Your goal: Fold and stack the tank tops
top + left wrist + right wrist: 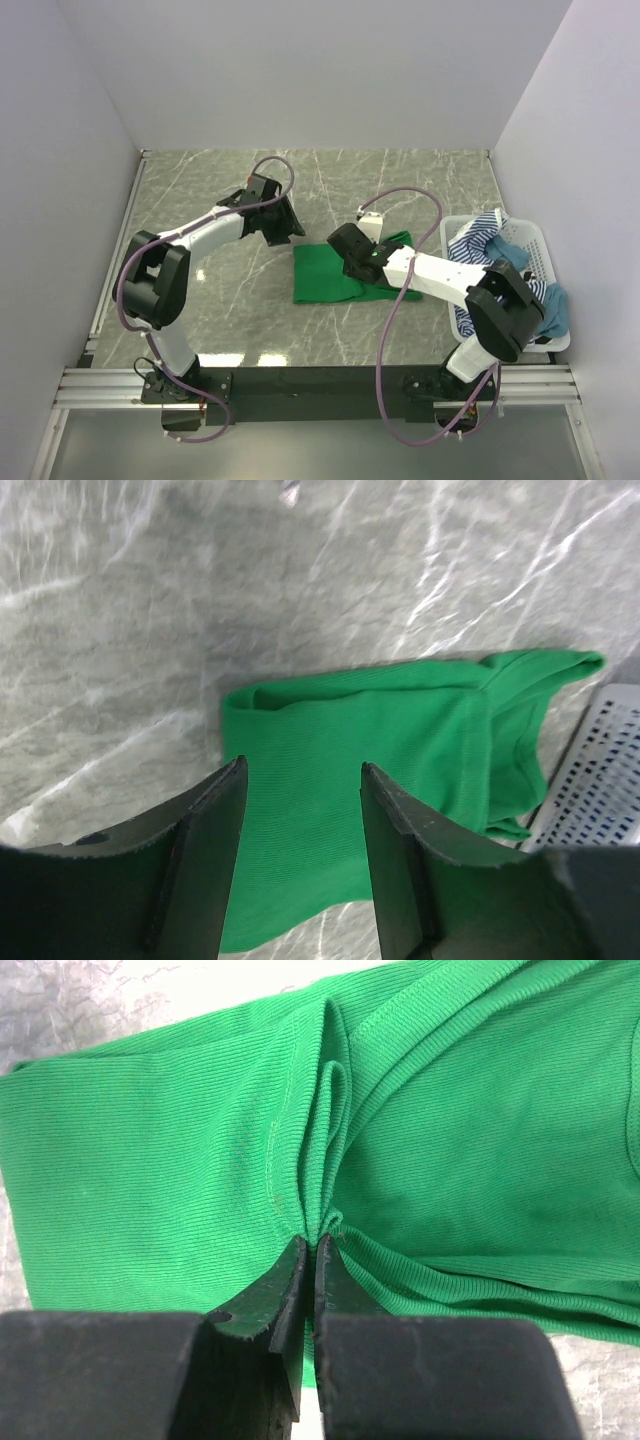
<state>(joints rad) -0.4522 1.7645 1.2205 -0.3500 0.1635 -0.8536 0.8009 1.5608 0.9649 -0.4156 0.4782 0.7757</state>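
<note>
Green tank top [325, 275] lies at surface [200, 200] centre. Your right claw [312, 1248] pinches its bunched fold; your left claw [302, 772] hangs near it, jaws apart, empty. Striped top [480, 235], teal top [555, 310] in basket [537, 250], right edge.

Green top [322, 275], navy/wht striped top [480, 238], teal top [553, 308].

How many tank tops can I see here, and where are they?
3. The green tank top lies on the table; the striped tank top sits in the white basket; the teal tank top hangs over its near edge. More may be hidden in it.
</note>
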